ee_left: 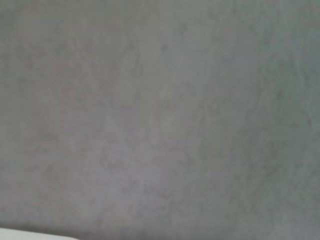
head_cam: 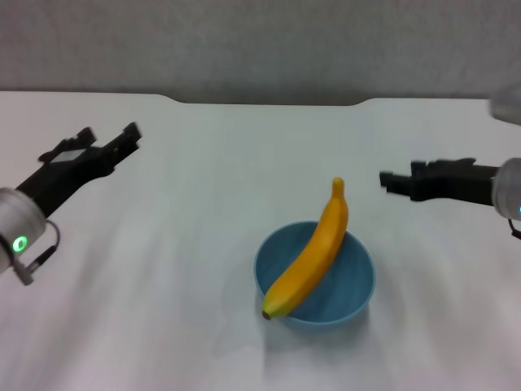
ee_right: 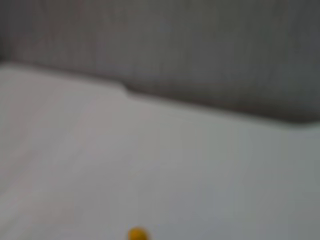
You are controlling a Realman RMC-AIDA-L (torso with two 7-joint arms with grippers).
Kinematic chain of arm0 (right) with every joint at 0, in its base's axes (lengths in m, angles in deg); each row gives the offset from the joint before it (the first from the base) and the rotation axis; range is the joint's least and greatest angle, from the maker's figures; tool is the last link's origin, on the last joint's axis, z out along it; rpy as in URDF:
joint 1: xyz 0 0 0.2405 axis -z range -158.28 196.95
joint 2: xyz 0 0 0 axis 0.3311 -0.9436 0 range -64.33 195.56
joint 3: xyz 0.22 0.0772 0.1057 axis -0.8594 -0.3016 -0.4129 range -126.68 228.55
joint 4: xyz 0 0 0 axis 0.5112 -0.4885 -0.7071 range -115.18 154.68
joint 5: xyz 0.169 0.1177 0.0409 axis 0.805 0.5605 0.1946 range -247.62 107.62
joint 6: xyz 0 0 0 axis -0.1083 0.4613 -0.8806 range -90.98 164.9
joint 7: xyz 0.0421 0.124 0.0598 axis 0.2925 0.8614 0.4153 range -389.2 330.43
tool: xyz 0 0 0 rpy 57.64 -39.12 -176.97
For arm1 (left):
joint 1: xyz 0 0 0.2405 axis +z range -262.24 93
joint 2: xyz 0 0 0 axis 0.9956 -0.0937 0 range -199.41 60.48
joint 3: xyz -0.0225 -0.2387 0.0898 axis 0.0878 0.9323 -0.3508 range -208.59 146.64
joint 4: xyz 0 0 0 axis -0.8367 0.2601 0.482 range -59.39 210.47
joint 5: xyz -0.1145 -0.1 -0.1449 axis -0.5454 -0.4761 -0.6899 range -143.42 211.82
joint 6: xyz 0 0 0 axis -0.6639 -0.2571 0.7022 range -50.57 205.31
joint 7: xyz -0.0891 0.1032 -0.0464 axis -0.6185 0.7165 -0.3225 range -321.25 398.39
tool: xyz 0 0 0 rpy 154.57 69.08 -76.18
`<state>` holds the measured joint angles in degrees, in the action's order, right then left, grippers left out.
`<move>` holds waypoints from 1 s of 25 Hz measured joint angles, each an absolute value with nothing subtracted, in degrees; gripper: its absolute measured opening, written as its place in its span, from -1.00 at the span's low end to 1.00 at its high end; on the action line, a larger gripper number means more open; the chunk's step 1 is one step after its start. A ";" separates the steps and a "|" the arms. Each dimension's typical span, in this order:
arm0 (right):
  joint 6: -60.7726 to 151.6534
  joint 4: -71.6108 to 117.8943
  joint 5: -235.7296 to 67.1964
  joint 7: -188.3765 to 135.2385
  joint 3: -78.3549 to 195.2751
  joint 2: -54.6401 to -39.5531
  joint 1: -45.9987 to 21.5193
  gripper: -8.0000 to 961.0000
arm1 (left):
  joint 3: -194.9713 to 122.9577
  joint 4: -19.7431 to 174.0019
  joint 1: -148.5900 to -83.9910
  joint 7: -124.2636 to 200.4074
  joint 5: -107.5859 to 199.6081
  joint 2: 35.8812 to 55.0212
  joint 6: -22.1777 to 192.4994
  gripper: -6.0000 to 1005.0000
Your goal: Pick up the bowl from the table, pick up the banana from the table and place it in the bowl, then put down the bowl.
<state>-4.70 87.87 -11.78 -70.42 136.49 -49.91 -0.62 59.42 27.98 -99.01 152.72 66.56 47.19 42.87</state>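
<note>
The light-blue bowl (head_cam: 342,289) stands on the white table (head_cam: 163,269), a little right of centre and near the front. The yellow banana (head_cam: 313,252) lies across the bowl, its stem sticking out over the far rim and its dark tip over the near-left rim. My left gripper (head_cam: 106,134) is open and empty, held above the table at far left, well away from the bowl. My right gripper (head_cam: 399,175) is open and empty, to the right of and beyond the bowl. The right wrist view shows only the banana's end (ee_right: 137,233) at the picture's edge.
The table's far edge has a shallow notch (head_cam: 269,102) and a grey wall (head_cam: 260,41) behind it. The left wrist view shows only the grey wall (ee_left: 160,120) and a sliver of the white table. Bare tabletop lies all around the bowl.
</note>
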 joint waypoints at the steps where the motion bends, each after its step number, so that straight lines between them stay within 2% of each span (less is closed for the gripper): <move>1: -1.63 87.63 -7.11 -75.04 137.17 -49.91 0.92 0.26 | 60.33 29.08 -99.02 153.08 66.53 47.25 41.76 0.78; 4: 5.15 85.67 5.96 -88.57 139.61 -49.93 3.81 0.26 | 62.49 32.36 -98.96 154.38 66.45 47.32 39.03 0.78; 15: 6.94 74.61 48.47 -136.58 146.19 -50.16 6.15 0.26 | 63.25 42.51 -99.64 167.76 60.35 47.62 30.95 0.78; 20: -0.14 68.81 73.07 -158.73 149.93 -50.22 8.45 0.26 | 62.28 45.68 -99.65 169.61 59.16 47.74 28.11 0.78; 25: -16.03 53.85 90.13 -165.46 150.85 -50.01 5.28 0.26 | 59.95 45.78 -100.14 171.06 58.85 47.89 27.80 0.78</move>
<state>-16.03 53.85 90.13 -165.46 150.85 -50.01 5.28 59.95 45.78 -100.14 171.06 58.85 47.89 27.80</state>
